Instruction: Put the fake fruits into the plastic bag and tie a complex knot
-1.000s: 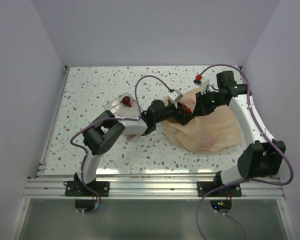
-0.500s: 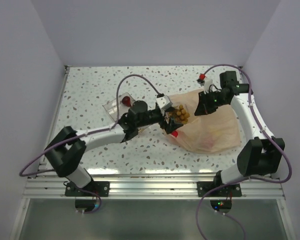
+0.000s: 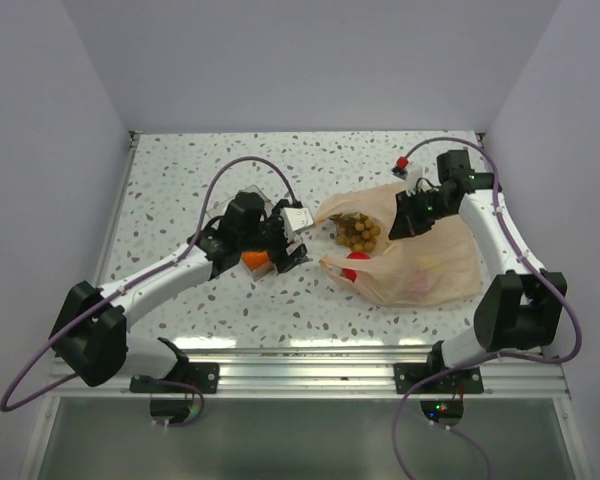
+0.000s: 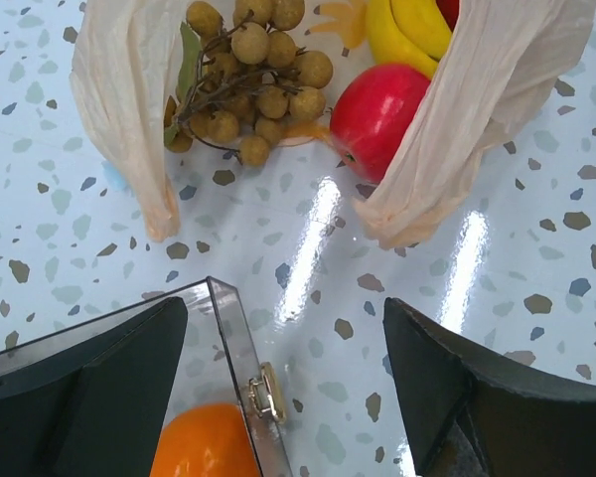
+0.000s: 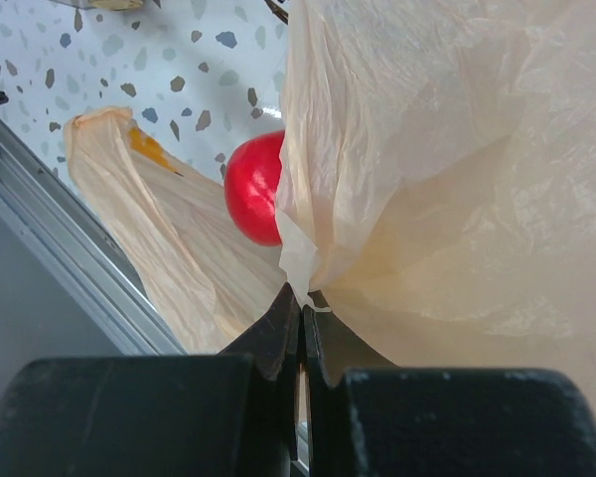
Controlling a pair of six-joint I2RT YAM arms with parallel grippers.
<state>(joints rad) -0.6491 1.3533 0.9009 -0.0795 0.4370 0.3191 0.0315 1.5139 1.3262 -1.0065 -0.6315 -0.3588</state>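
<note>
Pinching bag [image 5: 427,179] rim: right fingers [image 5: 300,323] clenched. Left fingers [image 3: 290,243] released, spread over tray [image 4: 233,328] holding orange [image 4: 204,442]; grapes [image 4: 248,70], apple [image 4: 377,109] at bag mouth.

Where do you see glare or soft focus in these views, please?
Left wrist: bright glare streaks on the table, grape cluster sharp. Right wrist: the right gripper is dark with little detail, the plastic bag crisp. Top external: evenly lit, pale reflections along the table's near edge.
</note>
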